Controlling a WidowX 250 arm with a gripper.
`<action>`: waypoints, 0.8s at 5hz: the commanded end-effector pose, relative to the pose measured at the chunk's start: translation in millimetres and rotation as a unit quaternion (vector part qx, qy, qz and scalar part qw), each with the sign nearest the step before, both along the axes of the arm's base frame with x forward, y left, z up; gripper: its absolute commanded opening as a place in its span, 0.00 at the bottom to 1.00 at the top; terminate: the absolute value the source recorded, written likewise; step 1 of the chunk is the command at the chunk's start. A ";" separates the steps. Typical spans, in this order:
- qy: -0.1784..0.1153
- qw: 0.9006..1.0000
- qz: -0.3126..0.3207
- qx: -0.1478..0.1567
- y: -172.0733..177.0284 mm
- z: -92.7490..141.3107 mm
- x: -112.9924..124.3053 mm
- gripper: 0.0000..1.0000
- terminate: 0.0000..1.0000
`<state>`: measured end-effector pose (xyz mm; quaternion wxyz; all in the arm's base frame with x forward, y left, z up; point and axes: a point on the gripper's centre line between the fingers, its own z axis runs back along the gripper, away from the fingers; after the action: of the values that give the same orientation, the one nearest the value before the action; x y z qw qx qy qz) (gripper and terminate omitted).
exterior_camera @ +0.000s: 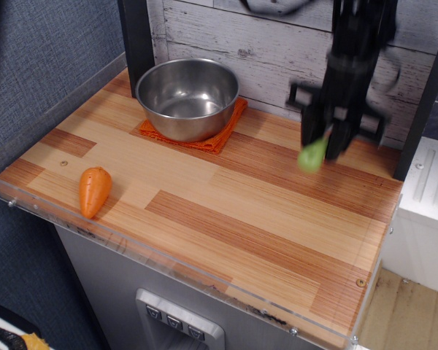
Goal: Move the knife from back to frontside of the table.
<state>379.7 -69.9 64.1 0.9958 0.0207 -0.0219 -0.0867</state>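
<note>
1. Black and blurred with motion, the gripper [328, 140] hangs at the back right of the table [263, 219], its jaws drawn in close around the knife [313, 154]; only the lime-green handle shows, pointing down and to the left out of the jaws.
2. That handle appears clear of the wood, so the knife seems to be held in the air above the back right part of the tabletop, though the blur makes the gap hard to judge. The grey head is hidden inside the jaws.
3. My reading is that the grasp is made and the carry is the step in hand; the knife sits far from the front rim, so most of the travel remains.
4. The next move calls for bringing the knife forward over the bare planks toward the near edge, then lowering it until it rests flat before the jaws let go.
5. Farther out, a steel bowl [187, 98] stands on an orange cloth [220, 136] at the back left, well apart from the gripper.
6. An orange carrot [94, 190] lies near the front left, beside the clear acrylic rim, away from a straight path forward.
</note>
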 end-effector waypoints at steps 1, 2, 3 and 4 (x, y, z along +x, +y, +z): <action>-0.052 0.998 0.026 -0.004 87.4 84.3 -40.8 0.00 0.00; -0.039 0.996 0.076 -0.002 134.7 87.9 -85.5 0.00 0.00; -0.030 0.991 0.133 -0.003 179.9 80.6 -138.9 0.00 0.00; -0.011 0.987 0.162 0.011 224.2 61.3 -169.0 0.00 0.00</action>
<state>214.6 157.1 113.9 0.9966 0.0274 -0.0133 0.0763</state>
